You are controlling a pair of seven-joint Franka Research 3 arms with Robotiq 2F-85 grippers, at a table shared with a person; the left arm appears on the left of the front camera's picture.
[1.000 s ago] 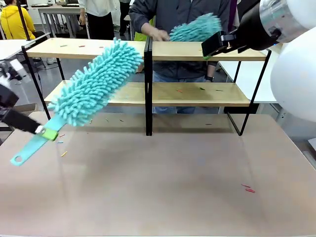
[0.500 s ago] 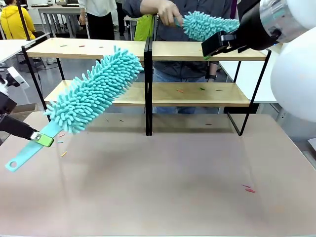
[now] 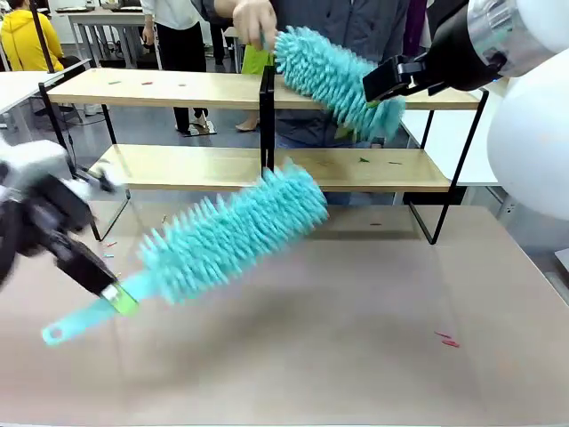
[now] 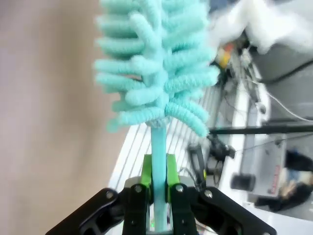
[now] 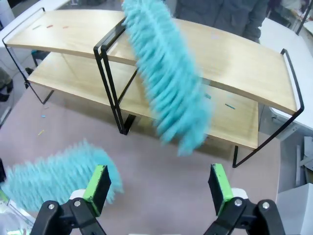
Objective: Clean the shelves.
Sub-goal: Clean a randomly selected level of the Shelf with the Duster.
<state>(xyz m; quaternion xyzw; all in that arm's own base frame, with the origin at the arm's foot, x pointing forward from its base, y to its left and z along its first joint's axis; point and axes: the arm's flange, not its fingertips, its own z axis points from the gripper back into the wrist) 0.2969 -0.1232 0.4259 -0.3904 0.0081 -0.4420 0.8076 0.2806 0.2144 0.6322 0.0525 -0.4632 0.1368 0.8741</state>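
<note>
The left fingers are clamped on the thin flat handle of a turquoise duster, whose fluffy head hangs low over the counter, just in front of the shelves. The duster looks light, soft-headed and smooth-stemmed, so a hold close to the head seems best. The shelves stand at the counter's far edge. They are stiff boards on a slim frame, likely to slide under a hard push, and coloured scraps lie on both tiers. A person's hand sweeps a second duster over the upper right board. The right fingers stand wide apart, empty, above open counter.
</note>
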